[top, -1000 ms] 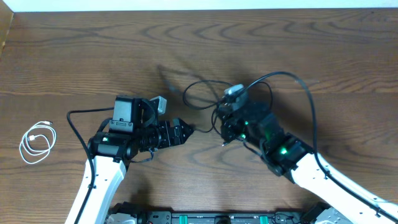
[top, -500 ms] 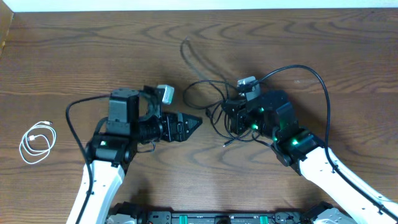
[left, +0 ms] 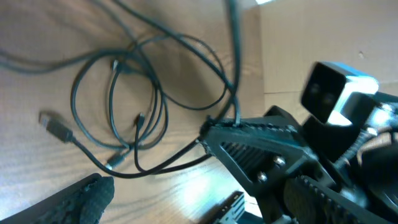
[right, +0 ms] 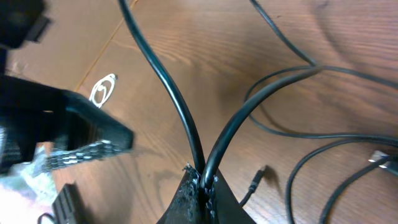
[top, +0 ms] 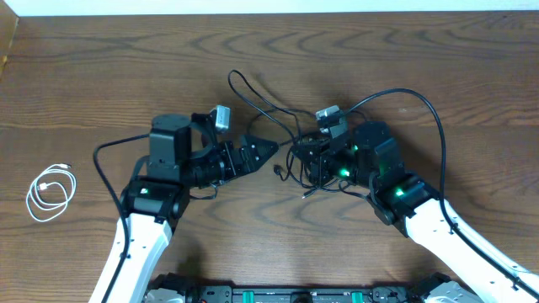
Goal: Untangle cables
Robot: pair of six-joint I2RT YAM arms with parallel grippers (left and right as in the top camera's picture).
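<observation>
Overhead: mid-frame, the right tool [top: 296, 160] clamps the black cables [top: 257, 101], likely anchoring the knot. The white cable [top: 49, 192] lies coiled far left on the desk [top: 438, 50].
Left wrist: the left tool [top: 264, 149] gapes empty, facing the loops.
Right wrist: two strands are pinched bottom centre.

Worktop [top: 101, 76]: dark brown wood with bold wavy grain, filling nearly the whole overhead view. A pale white strip [top: 253, 6] borders its far edge. Lighter tan sliver [top: 7, 38] at the far left corner. Right wrist view shows a thin pale seam [right: 99, 55] crossing the wood diagonally.
</observation>
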